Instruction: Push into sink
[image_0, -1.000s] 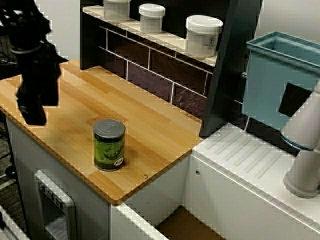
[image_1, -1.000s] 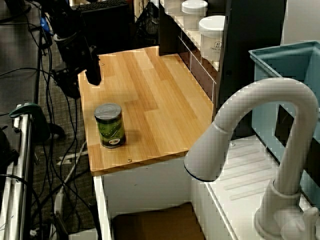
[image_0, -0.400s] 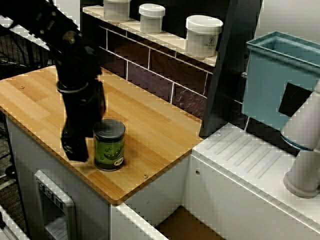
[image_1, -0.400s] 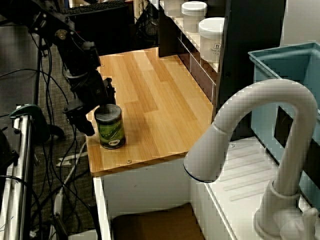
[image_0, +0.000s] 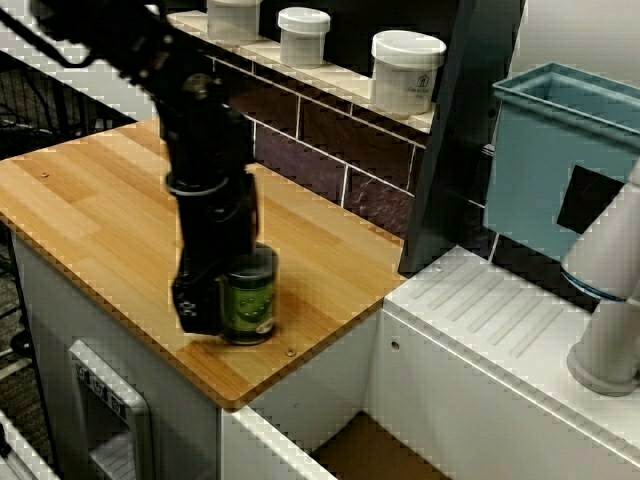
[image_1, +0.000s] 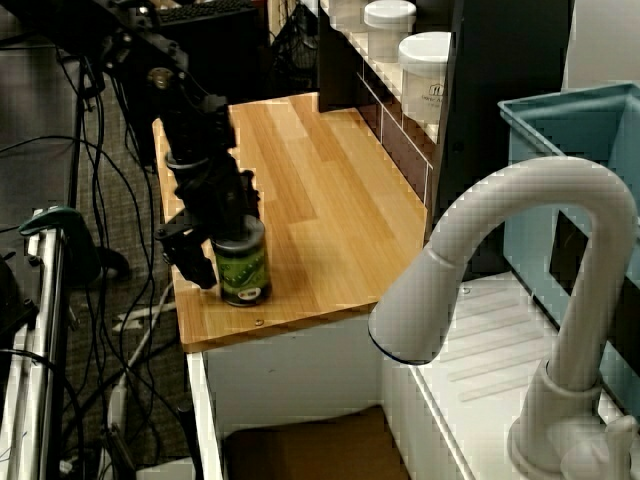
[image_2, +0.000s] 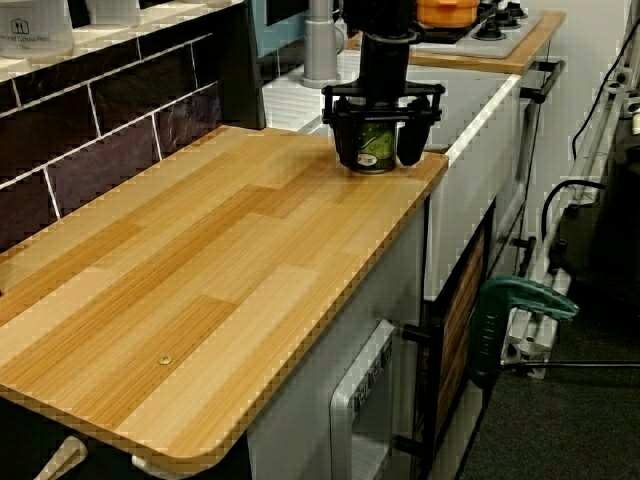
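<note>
Dark tiled backsplash (image_0: 330, 160) – shelf of white jars (image_0: 407, 70), wooden counter (image_2: 200, 290), cables on floor (image_1: 60, 190)
</note>
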